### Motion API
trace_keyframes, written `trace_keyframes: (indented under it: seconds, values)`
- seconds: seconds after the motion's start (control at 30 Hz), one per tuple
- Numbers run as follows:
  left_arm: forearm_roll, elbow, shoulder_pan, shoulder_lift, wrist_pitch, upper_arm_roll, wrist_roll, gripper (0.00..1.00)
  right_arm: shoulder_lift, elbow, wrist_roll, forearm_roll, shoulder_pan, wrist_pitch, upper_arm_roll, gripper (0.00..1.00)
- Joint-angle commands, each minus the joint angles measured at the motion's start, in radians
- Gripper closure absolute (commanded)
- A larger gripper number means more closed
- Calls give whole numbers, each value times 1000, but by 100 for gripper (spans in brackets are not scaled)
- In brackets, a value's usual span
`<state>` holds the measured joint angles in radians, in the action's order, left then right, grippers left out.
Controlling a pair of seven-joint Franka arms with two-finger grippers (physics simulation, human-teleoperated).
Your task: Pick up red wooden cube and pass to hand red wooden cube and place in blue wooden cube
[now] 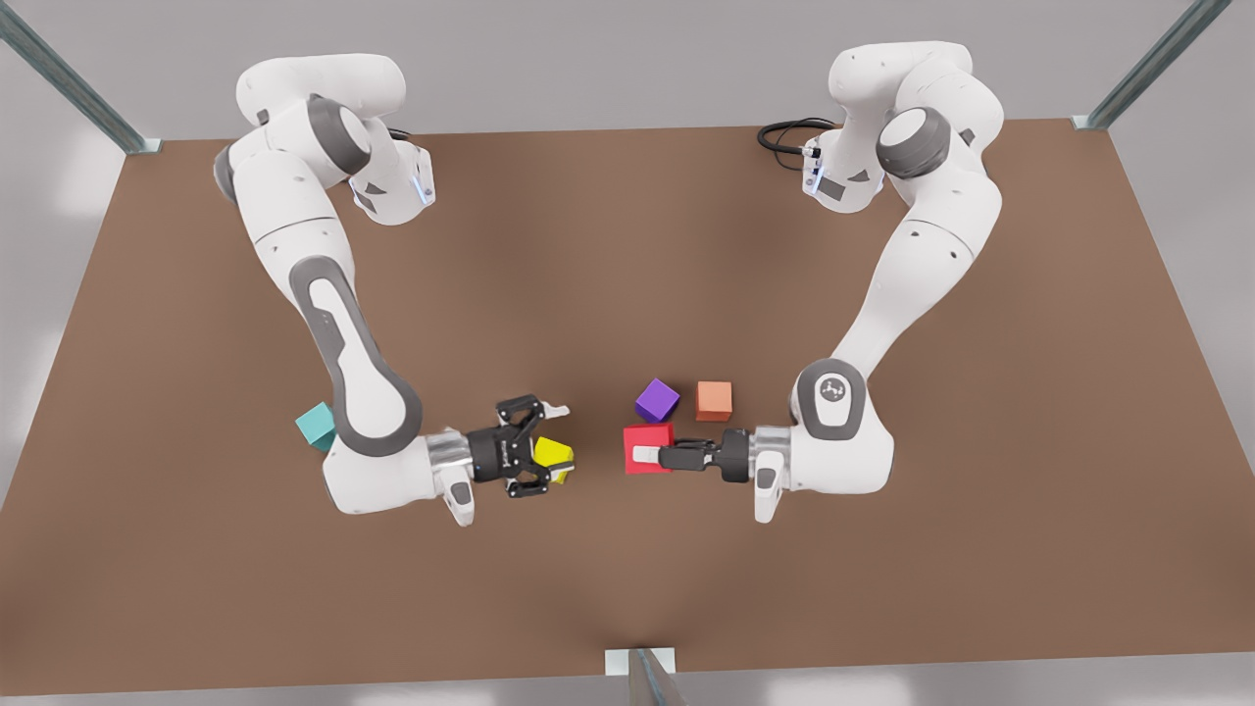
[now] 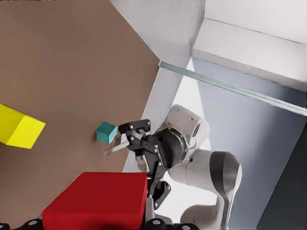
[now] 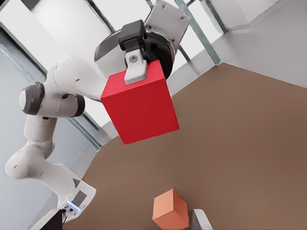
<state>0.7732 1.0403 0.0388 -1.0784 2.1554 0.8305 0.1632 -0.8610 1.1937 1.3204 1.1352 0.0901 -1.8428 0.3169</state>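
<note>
- Fingers of my left gripper [image 1: 649, 456] are clamped on the small bright red wooden cube [image 1: 642, 438], one pale pad lying flat across its top face in the front view.
- Seen from my right wrist, that red cube hangs in the air, clear of the brown table [image 1: 627, 245], with the left gripper gripping it from behind.
- My left arm is the one on the front view's right; its wrist lies low and level, pointing towards the middle of the table.
- Just behind the red cube, on the table, sit a small purple wooden cube [image 1: 656, 400] and a pale orange wooden cube [image 1: 714, 400], near each other but apart.
- Fingers of my right gripper [image 1: 552, 446] are spread wide and grasp nothing; it faces the red cube across a gap.
- In the front view a small yellow wooden cube [image 1: 554, 454] shows between those spread fingers; from my left wrist it lies on the table, apart from the right gripper.
- My right arm is on the front view's left, its wrist also low and level.
- The small teal blue-green wooden cube [image 1: 316, 426] rests on the table behind my right forearm, partly hidden by it, well apart from the red cube.
</note>
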Motion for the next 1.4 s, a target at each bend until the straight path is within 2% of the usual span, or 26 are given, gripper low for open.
trace_keyframes:
  seconds: [0.0, 0.13, 0.47, 0.67, 0.87, 1.37]
  values:
    - [35, 0, 0, 2, 14, 1, -246, 51, 0, 0, 695, 41, 2, -124, 1, 0]
    - [35, 0, -5, 2, 15, 2, -260, 51, 0, 0, 695, 78, 16, -199, 1, 0]
    - [34, 0, -25, -11, 43, 1, -312, 51, -10, 20, 708, 221, 43, -193, 4, 0]
    - [34, 0, -25, -11, 43, 1, -310, 50, -1, 20, 703, 236, 45, -185, 5, 0]
    - [34, 1, -25, -11, 43, 1, -309, 50, 7, 56, 708, 256, 37, -185, 44, 0]
    - [34, 0, -53, -14, 86, 1, -312, 50, -1, 56, 709, 293, 65, -196, 44, 0]
